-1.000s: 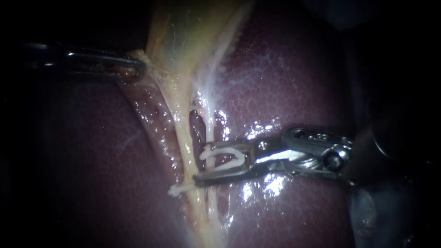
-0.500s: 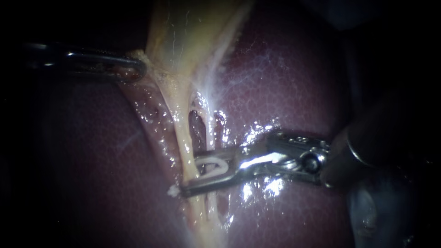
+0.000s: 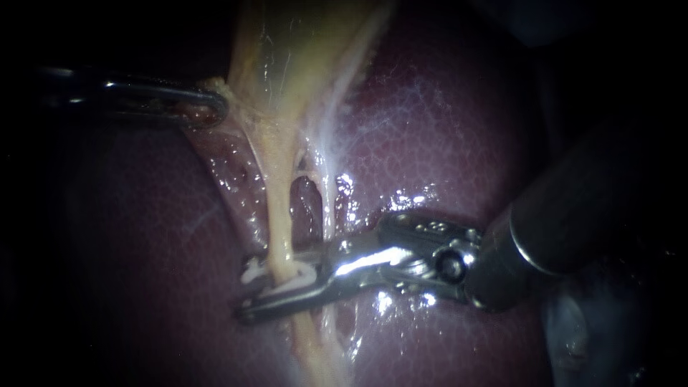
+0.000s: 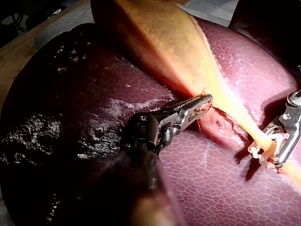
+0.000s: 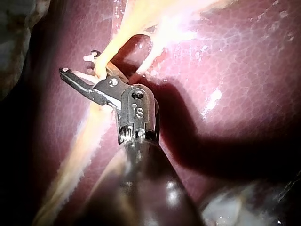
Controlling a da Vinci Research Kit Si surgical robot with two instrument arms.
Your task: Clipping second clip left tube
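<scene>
Two instruments, two tubes, one white clip, one liver and one gallbladder can be counted. The left tube [image 3: 279,208], pale yellow and drawn taut, runs down from the gallbladder [image 3: 301,50] across the dark red liver [image 3: 444,143]. The thinner, whiter right tube [image 3: 327,208] lies just beside it, with a narrow window of liver showing between the two. The right instrument [image 3: 251,294] reaches across the right tube to the left tube, one jaw on each side of it. The jaws are still open and hold the clip [image 3: 295,276] between them. The clip wraps around the left tube, and its white ends stick out just past the tube's far side. In the right wrist view the same jaws [image 5: 80,63] straddle the left tube with the clip's tips showing beyond it. The left instrument [image 3: 215,111] sits well up the left tube from the clip, beside the place where the tube widens into the gallbladder. Its jaws are closed on a fold of the gallbladder's edge; the left wrist view shows them [image 4: 204,101] pinching that yellow tissue.
</scene>
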